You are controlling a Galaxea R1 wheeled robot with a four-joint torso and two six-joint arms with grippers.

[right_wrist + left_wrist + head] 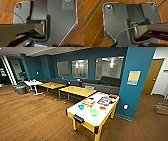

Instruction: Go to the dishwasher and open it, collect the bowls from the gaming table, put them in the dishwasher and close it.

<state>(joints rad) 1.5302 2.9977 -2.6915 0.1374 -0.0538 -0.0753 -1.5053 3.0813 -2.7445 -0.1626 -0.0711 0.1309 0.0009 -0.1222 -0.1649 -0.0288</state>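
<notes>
Gaming table (86, 119) stands ahead on wood floor (32, 117), beside teal pillar (135, 82). Blue bowl (81, 107) and green bowl (94, 112) sit apart on its white top, among other items. Can't tell whether either gripper is released or clenched.

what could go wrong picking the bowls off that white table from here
The blue bowl and green bowl sit among other items, including a flat orange-red piece, so a reach could knock those or grab the wrong thing. The green bowl lies fairly near the gaming table end, and a nudge might push it off.
</notes>
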